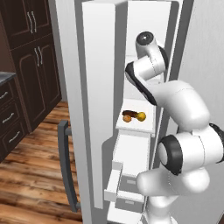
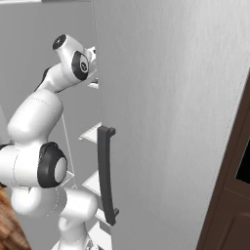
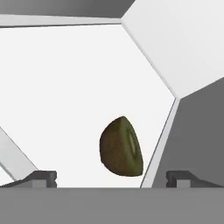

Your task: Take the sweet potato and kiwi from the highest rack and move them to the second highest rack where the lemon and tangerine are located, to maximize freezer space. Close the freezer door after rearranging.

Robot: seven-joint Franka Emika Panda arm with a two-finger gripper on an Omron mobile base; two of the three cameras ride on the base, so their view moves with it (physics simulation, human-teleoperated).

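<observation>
Brown-green kiwi [image 3: 121, 147] sits on top rack of freezer [image 1: 151, 26], straight ahead btwn my fingertips [image 3: 43, 177]; gripper [image 3: 112, 179] spread wide, holding nothing, lined up to grab. Sweet potato [image 1: 130, 113], lemon [image 1: 141, 116], tangerine [image 1: 127, 118] crowd rack below. Freezer door [image 1: 98, 100] open; nothing blocking.

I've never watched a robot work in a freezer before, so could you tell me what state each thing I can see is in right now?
freezer door: swung wide open.
sweet potato: lying on a shelf beside the two round fruits.
lemon: resting on that same shelf.
tangerine: resting there too.
kiwi: a cut half, sitting on a white shelf, not yet grasped.
gripper: open, fingertips either side of the kiwi in the hand view.
</observation>
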